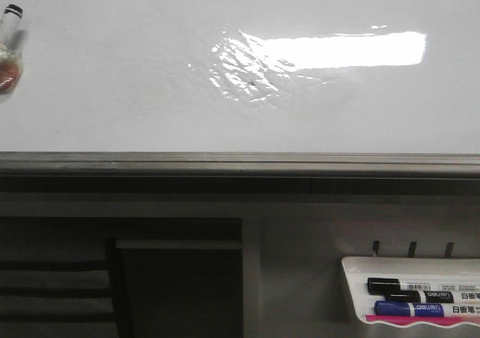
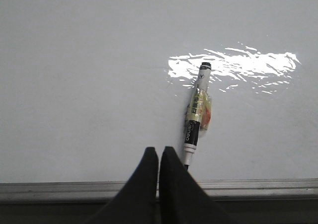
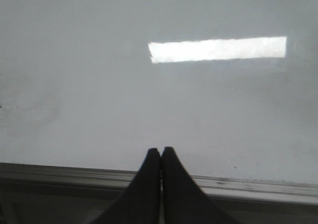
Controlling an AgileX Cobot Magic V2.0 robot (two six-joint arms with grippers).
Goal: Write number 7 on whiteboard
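The whiteboard (image 1: pixel 112 76) fills the upper front view, with a bright glare (image 1: pixel 337 51) and a grey metal lower edge (image 1: pixel 240 162). No number 7 shows on it. A black-and-white marker (image 2: pixel 197 112) with yellow and orange tape rests on the board (image 2: pixel 74 65), its tip toward the lower edge; it also shows at the far left of the front view (image 1: pixel 9 46). My left gripper (image 2: pixel 159 150) is shut and empty, just beside the marker's tip. My right gripper (image 3: pixel 161 150) is shut and empty over the board's (image 3: pixel 74 85) lower edge. Neither gripper shows in the front view.
A small white marker tray (image 1: pixel 352 274) hangs below the board at the right, holding a black marker (image 1: pixel 409 285) and a blue marker (image 1: pixel 412 309). Three hooks (image 1: pixel 412 247) stick out above it. A dark shelf opening (image 1: pixel 172 285) lies below left.
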